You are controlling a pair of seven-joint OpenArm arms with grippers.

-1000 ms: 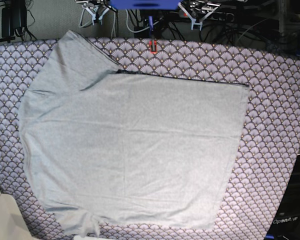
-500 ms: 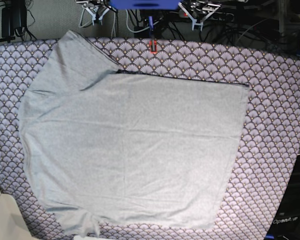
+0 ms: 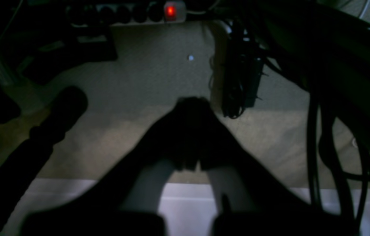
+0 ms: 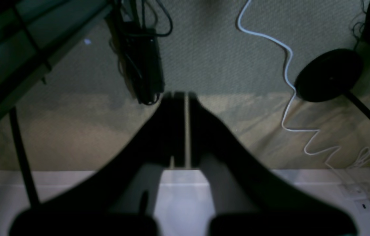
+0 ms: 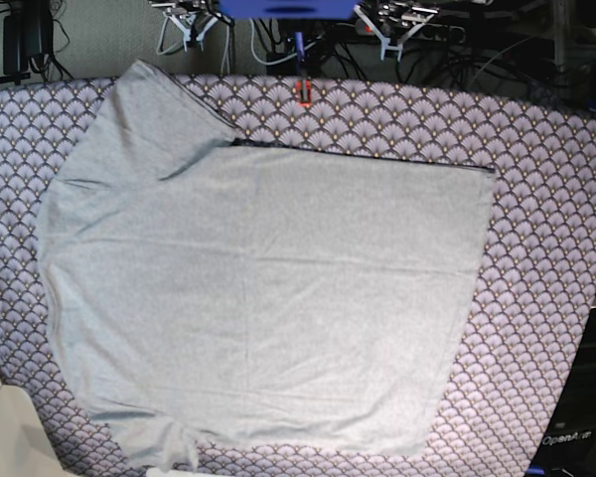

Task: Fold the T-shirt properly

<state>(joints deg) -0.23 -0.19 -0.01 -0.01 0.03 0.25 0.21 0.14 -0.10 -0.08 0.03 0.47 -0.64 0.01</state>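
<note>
On the purple fan-scale patterned cloth (image 5: 546, 248) that covers the table, you see the light grey T-shirt (image 5: 268, 298) lying flat and spread out, not yet folded. It fills most of the middle and left of the base view, and it touches neither arm.

The left gripper (image 3: 193, 105) and the right gripper (image 4: 180, 96) are both parked behind the far edge of the table, looking down at the floor and at cables. In each wrist view the two jaws are pressed together and nothing is between them, so both are clenched and empty.

I judge the fabric to be light, soft and limp. It will not keep any shape when you lift it, and it will sag and drag on the patterned cloth, so one single pinch would probably only bunch it. Better take hold at two edge points together, for example at the far right corner (image 5: 489, 171) and at the near right corner (image 5: 417, 452), or at the sleeves.

The long axis of the T-shirt runs left to right across the table. One sleeve (image 5: 149, 109) points to the far left, and the other one (image 5: 154, 442) lies at the near left, a little crumpled. The straight edge on the right seems to be the hem, so the shoulders point left. The collar itself I cannot make out.
</note>
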